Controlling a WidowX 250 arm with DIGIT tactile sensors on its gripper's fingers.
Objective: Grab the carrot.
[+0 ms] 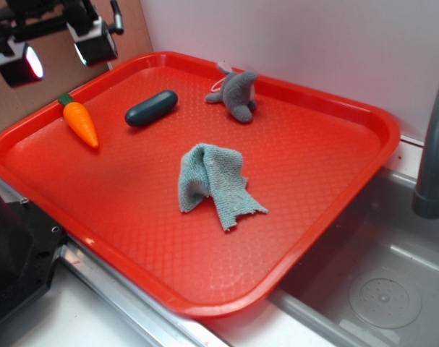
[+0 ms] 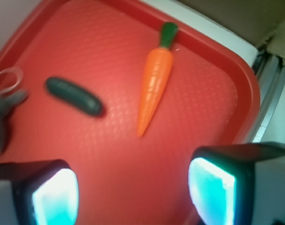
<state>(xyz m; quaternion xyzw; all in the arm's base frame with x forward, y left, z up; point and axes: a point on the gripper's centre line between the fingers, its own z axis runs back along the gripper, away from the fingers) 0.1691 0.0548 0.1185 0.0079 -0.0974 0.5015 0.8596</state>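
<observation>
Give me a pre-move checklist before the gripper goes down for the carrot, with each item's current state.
1. Carrot in wrist view, unobstructed: ok.
2. Gripper open, nothing between the fingers: ok.
3. Gripper centred over the carrot: not ok; it sits off toward one edge of the wrist view.
4. Green capsule apart from the carrot: ok.
5. Carrot lying flat on the tray, near its rim: ok.
6. Height above the carrot: well clear.

A glossy plastic finish is shown by the carrot (image 2: 155,79) ahead of the claw; the tray (image 1: 335,108) beneath is pebbled plastic.
</observation>
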